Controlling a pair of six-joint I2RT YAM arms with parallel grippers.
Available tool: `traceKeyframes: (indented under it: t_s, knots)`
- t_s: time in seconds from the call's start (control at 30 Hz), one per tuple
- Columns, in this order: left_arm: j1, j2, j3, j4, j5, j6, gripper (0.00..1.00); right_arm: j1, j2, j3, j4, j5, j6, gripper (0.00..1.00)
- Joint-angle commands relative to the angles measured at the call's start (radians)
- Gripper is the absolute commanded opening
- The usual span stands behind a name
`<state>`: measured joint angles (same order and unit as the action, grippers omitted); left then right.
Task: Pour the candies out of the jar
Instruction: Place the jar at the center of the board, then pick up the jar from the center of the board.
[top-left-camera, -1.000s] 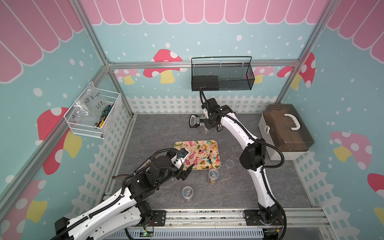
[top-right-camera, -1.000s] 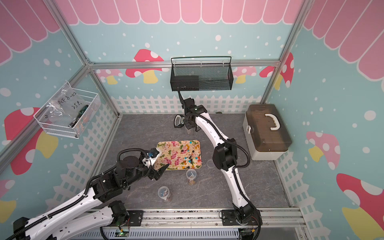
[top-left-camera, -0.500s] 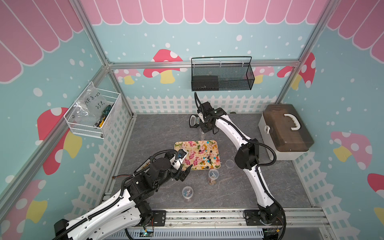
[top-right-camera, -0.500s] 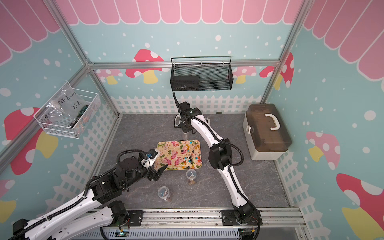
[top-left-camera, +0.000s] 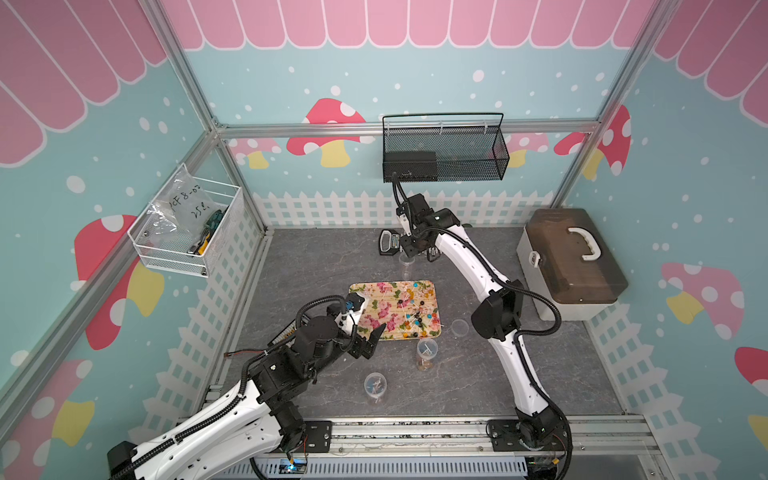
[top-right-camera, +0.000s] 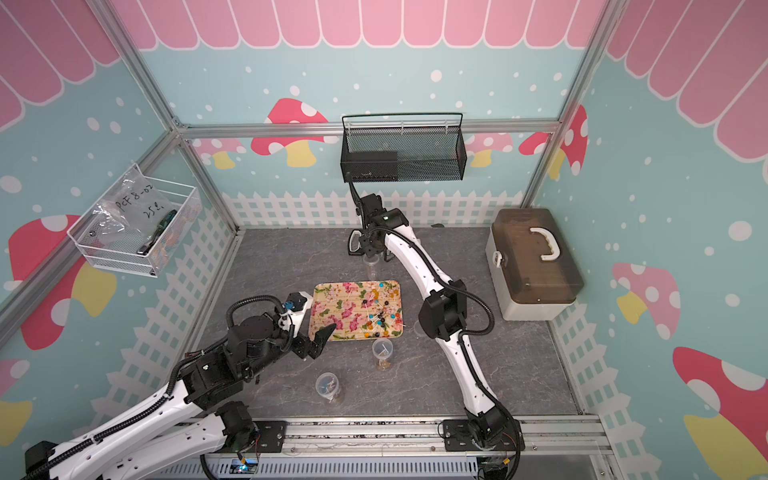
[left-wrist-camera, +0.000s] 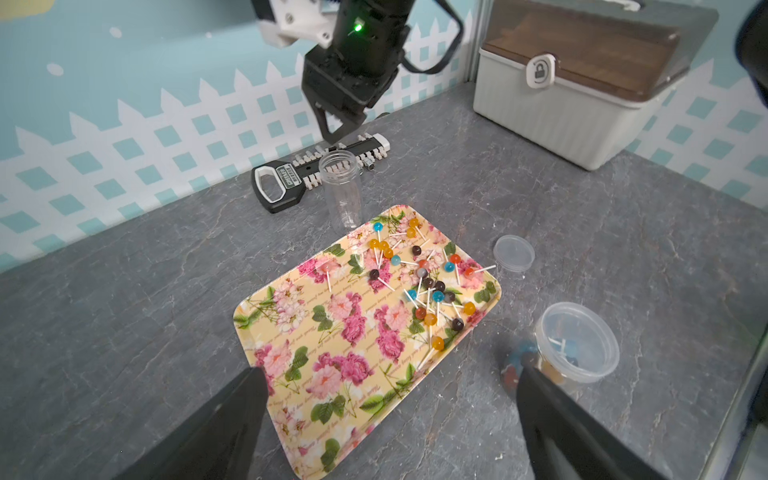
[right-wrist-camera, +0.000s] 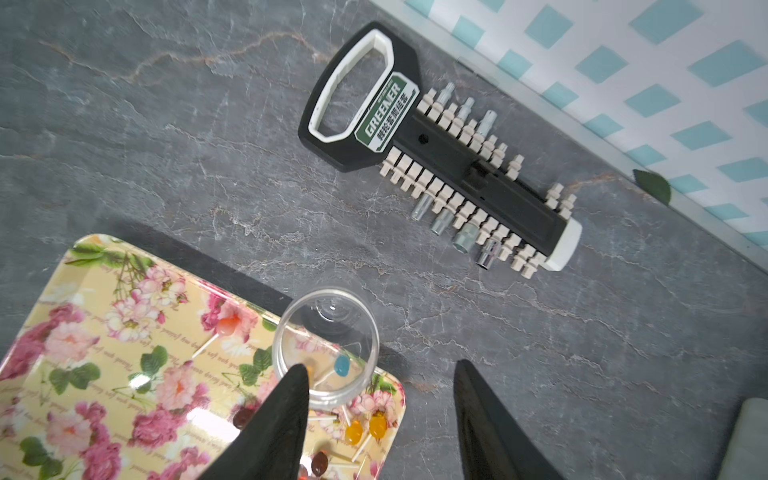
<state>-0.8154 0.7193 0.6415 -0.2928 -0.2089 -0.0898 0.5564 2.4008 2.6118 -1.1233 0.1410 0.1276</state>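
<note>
Jar (top-left-camera: 406, 268) (top-right-camera: 371, 268) is empty: clear, upright, mouth up. It stands on the grey worktop (top-left-camera: 311, 257) just past the far edge of the flowered tray (top-left-camera: 374, 299) (top-right-camera: 332, 307). Cannot tell if the base touches the rim.

The candies (top-left-camera: 415, 309) (top-right-camera: 380, 313) are out on the tray, scattered loose mostly over its right half. Heads are blue, orange, red and dark, on white sticks. In the left wrist view (left-wrist-camera: 428, 286) a stick or two pokes over the rim. The left half of the tray is only printed flowers, save for one candy near the far edge.

Right gripper (right-wrist-camera: 380, 365) (left-wrist-camera: 338, 133) hangs straight above the jar, released, fingers (right-wrist-camera: 282, 415) spread, nothing between them. In the right wrist view the jar's mouth (right-wrist-camera: 326, 345) sits below and beside one finger, not in the gap.

Left gripper (left-wrist-camera: 388, 372) is high over the tray's near left corner, spread wide, holding nothing.

Also on the worktop:
- A loose clear lid (top-left-camera: 460, 327) (left-wrist-camera: 514, 252) lies just off the tray's right side.
- Two more jars (top-left-camera: 427, 351) (top-left-camera: 375, 386) stand in front of the tray with candies inside.
- A black socket rack (right-wrist-camera: 436, 166) (left-wrist-camera: 316, 174) lies behind the empty jar, by the back fence.
- A white box (top-left-camera: 573, 266) with a brown lid and a handle sits at the far right.
</note>
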Motion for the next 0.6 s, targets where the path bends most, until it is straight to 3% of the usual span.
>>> traceKeyframes:
  t_s: [0.0,0.07,0.2,0.33,0.43,0.57]
  knots:
    - [0.053,-0.027,0.002,0.062,0.037,-0.191,0.97,0.001,-0.171,-0.064,-0.022,-0.014,-0.011,0.57]
    - [0.075,-0.03,-0.013,0.073,0.06,-0.239,0.97,0.013,-0.286,-0.22,0.003,-0.033,-0.011,0.58]
    - [0.11,-0.022,-0.011,0.035,0.065,-0.323,0.98,0.076,-0.614,-0.689,0.183,-0.012,0.0,0.6]
    - [0.165,0.014,-0.017,0.042,0.222,-0.39,0.98,0.151,-0.94,-1.12,0.36,-0.019,0.126,0.6]
    - [0.179,0.057,-0.013,0.058,0.261,-0.409,0.98,0.229,-1.136,-1.347,0.439,0.008,0.218,0.61]
    - [0.188,0.105,-0.012,0.086,0.252,-0.454,0.97,0.295,-1.29,-1.524,0.459,0.009,0.317,0.63]
